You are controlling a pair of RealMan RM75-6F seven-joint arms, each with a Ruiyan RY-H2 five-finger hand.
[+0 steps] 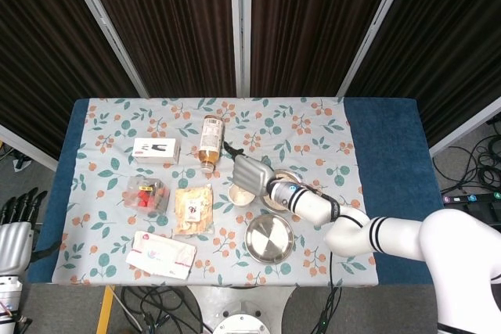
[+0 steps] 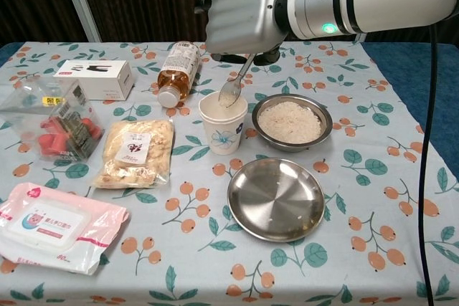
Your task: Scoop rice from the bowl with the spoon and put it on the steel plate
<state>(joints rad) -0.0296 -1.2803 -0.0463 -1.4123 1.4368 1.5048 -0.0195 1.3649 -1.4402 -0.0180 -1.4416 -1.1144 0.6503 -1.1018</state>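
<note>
Our right hand (image 2: 244, 23) grips the spoon (image 2: 233, 85) by its handle, high over the middle of the desk. The spoon's long axis runs steeply down and slightly leftward, and its tip, carrying what looks like some rice, hangs right over the mouth of the paper cup (image 2: 223, 121).

That is the relation the coming move turns on. The steel plate (image 2: 276, 198) lies toward the desk's front edge, nearer to us and a little to the right of the spoon tip, just in front of the bowl of rice (image 2: 291, 122). But we judge the spoon need only tip here, over the cup, to pour the rice in. The plate looks almost bare.

Our left hand (image 1: 14, 228) hangs off the desk's left edge, fingers apart and holding nothing, well away from the plate; the right hand is far nearer.
</note>
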